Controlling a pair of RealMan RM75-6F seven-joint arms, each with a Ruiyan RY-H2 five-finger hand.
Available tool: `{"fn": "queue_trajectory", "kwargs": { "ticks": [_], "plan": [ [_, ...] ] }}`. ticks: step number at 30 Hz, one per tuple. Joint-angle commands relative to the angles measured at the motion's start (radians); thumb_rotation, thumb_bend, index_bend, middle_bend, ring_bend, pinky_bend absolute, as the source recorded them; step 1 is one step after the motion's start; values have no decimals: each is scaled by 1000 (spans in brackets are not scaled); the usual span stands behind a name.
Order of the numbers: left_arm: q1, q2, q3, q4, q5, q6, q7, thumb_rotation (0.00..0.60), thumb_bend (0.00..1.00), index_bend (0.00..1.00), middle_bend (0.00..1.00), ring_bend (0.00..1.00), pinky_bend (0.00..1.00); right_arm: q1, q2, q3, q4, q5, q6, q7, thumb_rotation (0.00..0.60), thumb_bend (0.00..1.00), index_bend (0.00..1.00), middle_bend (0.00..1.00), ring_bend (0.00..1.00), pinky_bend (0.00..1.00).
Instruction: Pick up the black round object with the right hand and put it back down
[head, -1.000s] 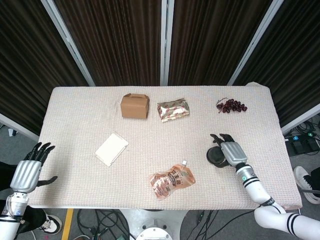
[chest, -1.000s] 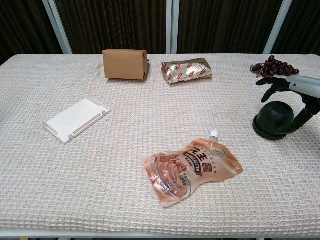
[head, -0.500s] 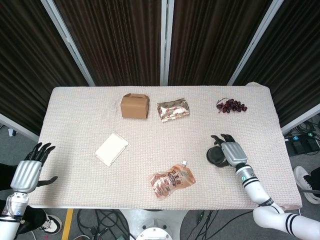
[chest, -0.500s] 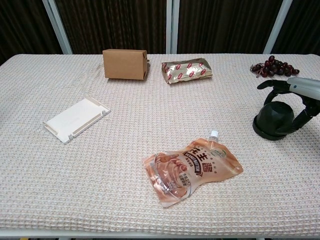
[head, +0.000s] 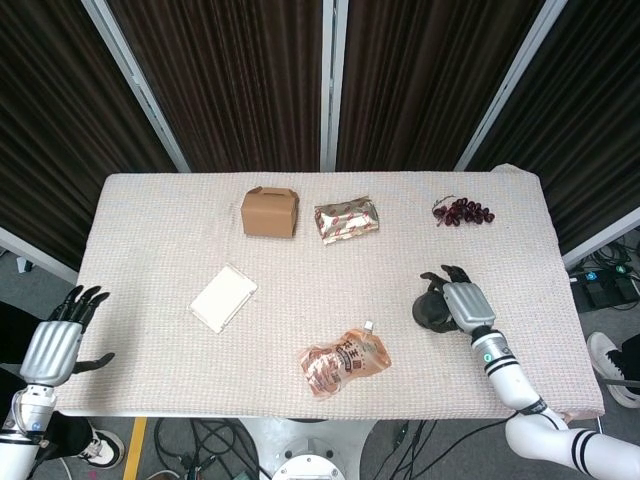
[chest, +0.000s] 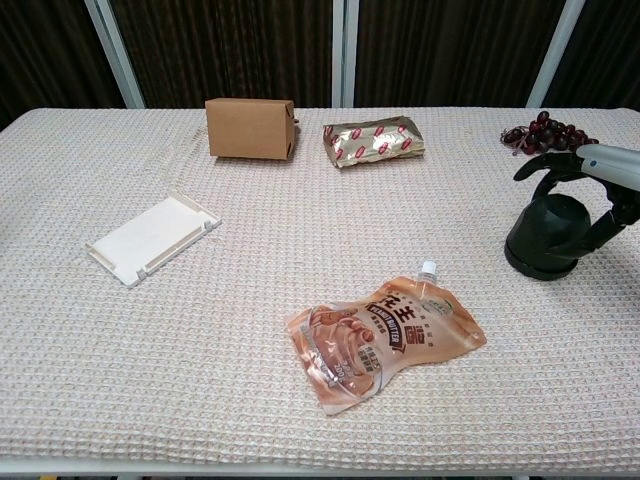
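The black round object (chest: 547, 238), a dark dome on a wider base, sits at the right edge of the chest view, its base down on the cream waffle-weave worktop (chest: 250, 330). The right hand (chest: 590, 180), silver-backed with black fingers, is wrapped over it: fingers curl across the top and down the far side, the thumb comes round the near side. In the head view that hand (head: 458, 300) covers the object (head: 430, 312) in the lower right of the frame.

Just above it, toward the upper right, lies a bunch of dark red grapes (chest: 542, 131). Lower centre, a shiny orange spouted peanut butter pouch (chest: 383, 336) lies flat. Upper centre holds a gold foil snack packet (chest: 374, 141), and beside it a brown cardboard box (chest: 249, 128). Left of centre is a flat white rectangular tray (chest: 152, 238).

Far lower left in the head view, the left hand (head: 58, 340) hangs off the worktop's edge, fingers spread, holding nothing.
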Motion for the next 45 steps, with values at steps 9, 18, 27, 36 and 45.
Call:
{"fn": "queue_trajectory", "kwargs": {
  "ticks": [9, 18, 27, 36, 45],
  "plan": [
    [-3, 2, -1, -9, 4, 1, 9, 600, 23, 133, 67, 0, 221, -29, 98, 51, -66, -18, 80, 60, 600, 101, 183, 416, 17, 0],
    [-6, 1, 0, -11, 6, -3, 17, 600, 23, 133, 67, 0, 221, -73, 99, 17, 54, 37, 37, 102, 600, 103, 183, 416, 17, 0],
    [-8, -1, -2, -16, -1, -8, 27, 600, 23, 133, 67, 0, 221, -76, 58, -9, 140, 18, -25, 151, 600, 80, 138, 318, 9, 0],
    [-7, 5, -7, -20, 2, 4, 24, 600, 24, 133, 67, 0, 221, -88, 135, 9, 43, -57, 33, 200, 600, 0, 0, 30, 0, 0],
    [-5, 18, -14, -47, -1, 16, 43, 600, 23, 133, 67, 0, 220, -154, 250, -28, -129, -281, 266, 145, 600, 0, 0, 28, 0, 0]
  ]
}}
